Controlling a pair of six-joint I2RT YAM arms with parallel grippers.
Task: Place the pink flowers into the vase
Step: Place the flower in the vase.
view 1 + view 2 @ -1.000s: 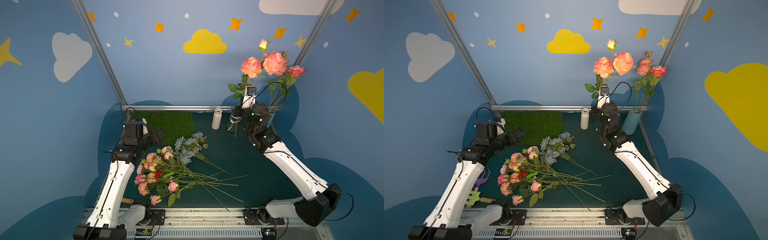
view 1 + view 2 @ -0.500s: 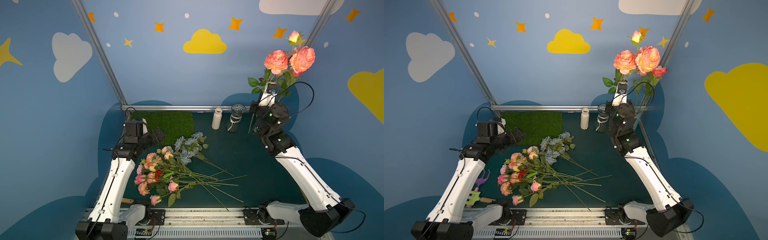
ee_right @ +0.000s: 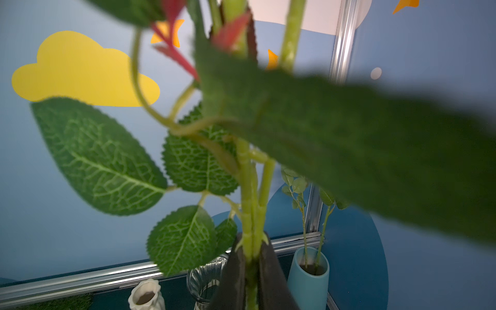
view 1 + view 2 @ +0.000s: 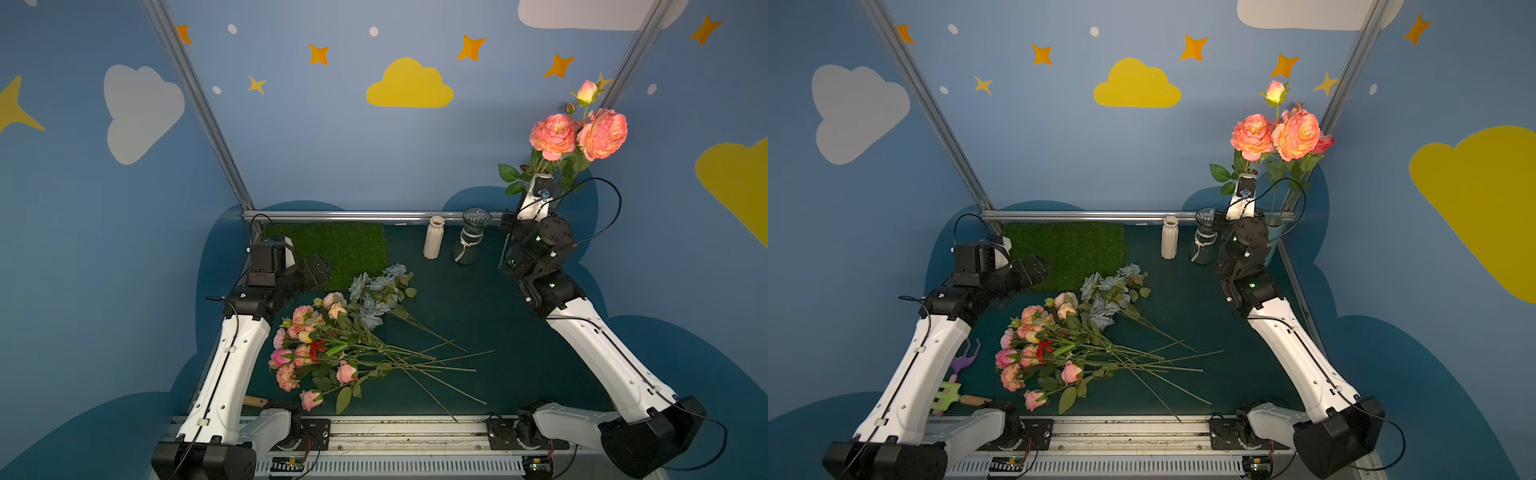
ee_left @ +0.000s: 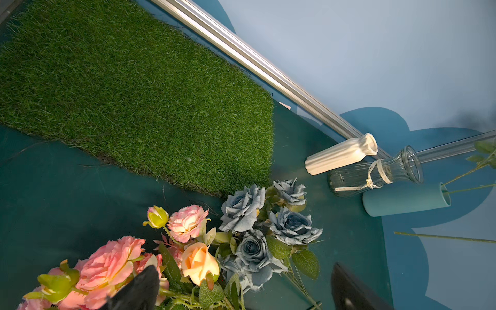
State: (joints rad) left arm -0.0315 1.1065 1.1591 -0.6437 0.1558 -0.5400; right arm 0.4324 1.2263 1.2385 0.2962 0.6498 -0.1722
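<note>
R arm is raised at the back-right corner. The right gripper (image 3: 252, 249) is clamped on the green stems of a pink sprig (image 4: 577, 135), which has two big salmon blooms and a yellowish bud on top. It's held upright, high against the wall by the corner post. The dark fingers (image 3: 233, 273) pinch the stems, w/ leaves fanning out just above them. In the left wrist view the sprig's lower end hangs outside the teal vase (image 3: 308, 276), beside it and not in its mouth. That vase stands in the back-right corner, mostly hidden behind the R arm in both top views. Two thin stems sit in it already, and a pink bloom (image 4: 1324, 143) shows behind the held ones. Next along the back rail are the glass vase (image 4: 469, 243) and then the white ribbed vase (image 4: 433, 239), both upright. The other pink flowers (image 4: 307, 345) lie in a loose pile on the dark table, front-left of centre, heads toward the L arm and stems fanning to the right. A small red carnation (image 4: 318, 345) sits in among them. The grey-blue rose bunch (image 4: 374, 295) overlaps the pile's far side, w/ its heads at the corner of the grass mat (image 4: 336, 245). The left gripper (image 4: 320, 269) has its jaws wide apart w/ nothing between them. It hovers over the mat's near edge, close to the pile. A purple fork (image 4: 963, 357) and a green rake (image 4: 946, 395) lie by the L arm.
</note>
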